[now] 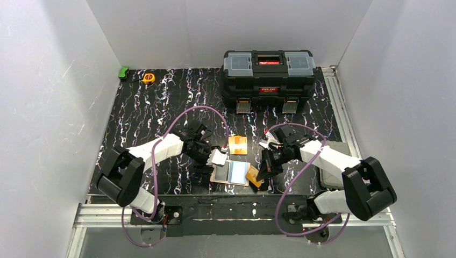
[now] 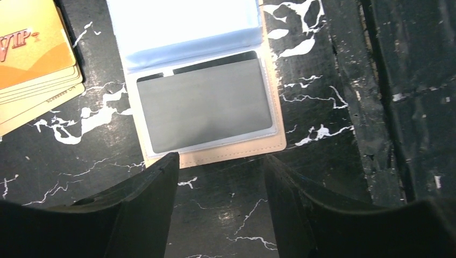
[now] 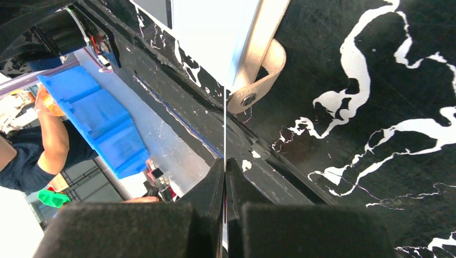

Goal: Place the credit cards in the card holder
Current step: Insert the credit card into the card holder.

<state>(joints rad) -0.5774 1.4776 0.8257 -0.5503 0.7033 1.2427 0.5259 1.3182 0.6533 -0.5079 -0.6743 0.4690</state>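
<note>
The cream card holder (image 1: 230, 173) lies open near the table's front edge. A black credit card (image 2: 207, 105) sits under the clear sleeve of its left page, and the other page (image 2: 183, 21) is pale blue. My left gripper (image 1: 206, 170) is open just off the holder's left edge, its fingertips (image 2: 171, 161) apart over bare table with nothing between them. My right gripper (image 1: 263, 173) is shut on an orange credit card (image 1: 253, 176), held tilted at the holder's right edge. In the right wrist view that card shows edge-on (image 3: 224, 107) beside the snap tab (image 3: 257, 80).
A stack of orange cards (image 1: 237, 144) (image 2: 32, 59) lies just behind the holder. A big black toolbox (image 1: 269, 75) stands at the back. A small orange tape measure (image 1: 149, 78) and a green object (image 1: 123, 72) sit at the back left. The table's front rail (image 1: 236, 207) is close in front of both grippers.
</note>
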